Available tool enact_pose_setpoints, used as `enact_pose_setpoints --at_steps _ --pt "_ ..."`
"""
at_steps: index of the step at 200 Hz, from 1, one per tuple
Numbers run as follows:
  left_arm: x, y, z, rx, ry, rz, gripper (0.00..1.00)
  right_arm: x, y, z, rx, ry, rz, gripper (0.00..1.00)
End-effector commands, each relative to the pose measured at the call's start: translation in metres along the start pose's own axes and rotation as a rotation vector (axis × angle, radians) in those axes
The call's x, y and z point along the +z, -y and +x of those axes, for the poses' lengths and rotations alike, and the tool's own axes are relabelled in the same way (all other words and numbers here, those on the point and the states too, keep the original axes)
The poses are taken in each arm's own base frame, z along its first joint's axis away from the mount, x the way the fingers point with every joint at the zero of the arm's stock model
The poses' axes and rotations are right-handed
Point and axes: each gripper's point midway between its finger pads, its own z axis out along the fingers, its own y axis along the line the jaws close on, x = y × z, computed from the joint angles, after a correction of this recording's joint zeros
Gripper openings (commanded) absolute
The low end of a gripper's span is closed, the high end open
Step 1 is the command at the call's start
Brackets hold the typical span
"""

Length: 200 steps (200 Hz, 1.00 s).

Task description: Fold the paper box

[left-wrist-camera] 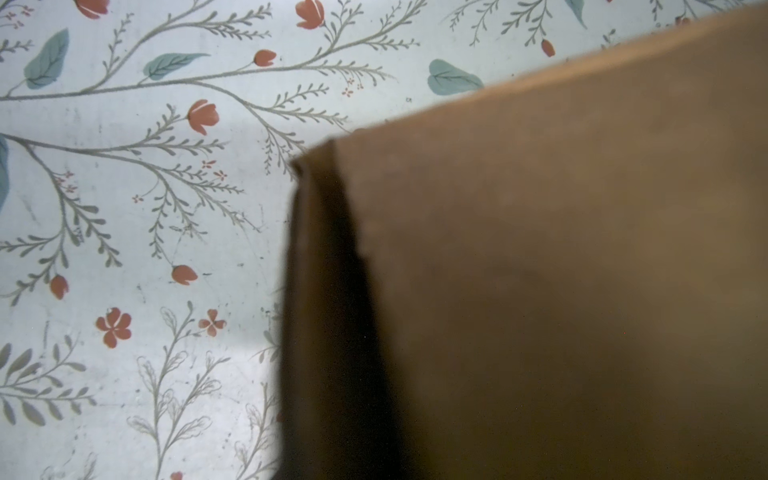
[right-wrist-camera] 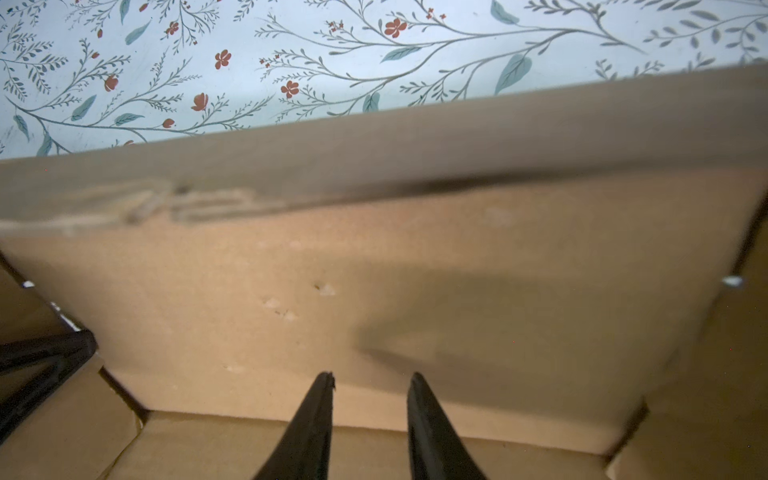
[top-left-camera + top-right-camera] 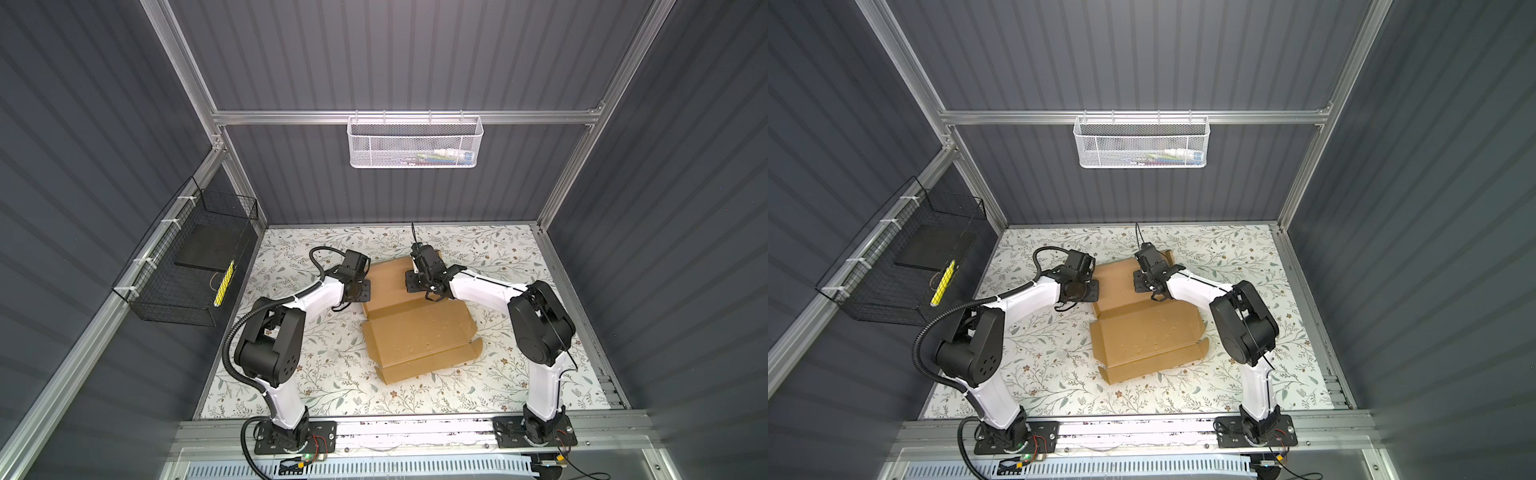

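As the paper box [image 3: 415,336] rests on the bench [image 3: 291,374], its far flap [image 3: 388,278] lies under the right claw [image 2: 371,380], parted and empty, with the left claw [image 3: 362,287] at the flap's left edge, state unreadable.

paper box [image 3: 415,336]: plain brown | table [image 3: 353,399]: white, grey-green sprigs, teal leaves, red-orange flowers | fingers [image 2: 309,432]: black | arms [image 3: 478,286]: white links, black joints | mesh basket [image 3: 415,145]: white | wire basket [image 3: 178,311]: black | strip [image 3: 223,282]: yellow | walls [image 3: 374,62]: dark grey, ribbed
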Motion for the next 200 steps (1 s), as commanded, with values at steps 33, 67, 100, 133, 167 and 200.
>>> enact_pose_setpoints --at_steps 33,67,100,133,167,200 --pt "-0.004 0.000 0.017 -0.002 -0.050 0.028 0.40 0.010 0.002 0.006 0.005 -0.028 0.005 0.33" --pt "-0.005 0.002 0.014 -0.010 -0.038 0.057 0.41 0.013 0.002 0.007 0.009 -0.037 0.001 0.34" --pt "-0.007 0.004 0.011 -0.019 -0.021 0.081 0.43 0.016 0.002 0.009 0.008 -0.047 0.001 0.34" --pt "-0.008 0.005 0.008 -0.027 -0.007 0.097 0.45 0.017 0.001 0.010 0.008 -0.052 -0.001 0.34" --pt "-0.009 0.005 0.004 -0.038 0.008 0.118 0.47 0.019 0.000 0.010 0.006 -0.061 -0.005 0.34" --pt "-0.009 0.007 0.001 -0.049 0.025 0.147 0.48 0.020 -0.001 0.011 0.008 -0.066 -0.011 0.34"
